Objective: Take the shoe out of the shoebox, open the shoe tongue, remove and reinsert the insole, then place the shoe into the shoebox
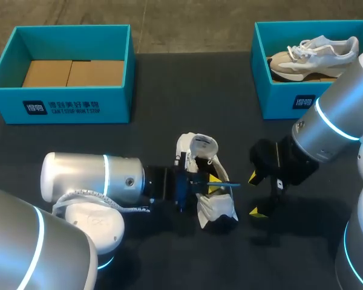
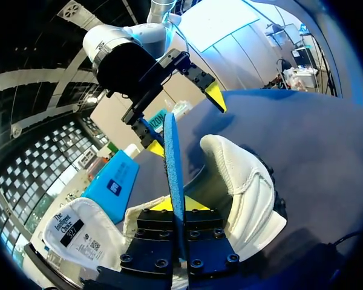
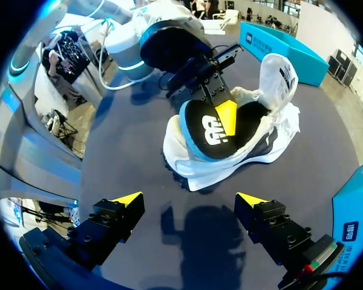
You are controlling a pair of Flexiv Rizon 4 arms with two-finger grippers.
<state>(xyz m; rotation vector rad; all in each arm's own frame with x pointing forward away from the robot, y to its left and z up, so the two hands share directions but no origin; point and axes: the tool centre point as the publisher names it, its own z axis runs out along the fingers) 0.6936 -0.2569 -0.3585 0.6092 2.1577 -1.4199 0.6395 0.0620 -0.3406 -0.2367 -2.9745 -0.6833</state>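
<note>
Robot lab: left arm (image 1: 91,178), right arm (image 1: 327,127) over dark table (image 1: 169,90), teal shoeboxes (image 1: 66,106) staged.

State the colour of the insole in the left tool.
The insole is black with a white logo, blue-edged; right wrist view shows it best.

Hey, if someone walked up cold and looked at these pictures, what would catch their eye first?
Mid-table, a white shoe lies with its tongue pulled open, and the left gripper is shut on the dark, blue-edged insole at its opening. The right gripper hovers beside the shoe, fingers open and empty. Behind stand two teal boxes: the left shoebox holds only cardboard, the right shoebox a second shoe.
</note>
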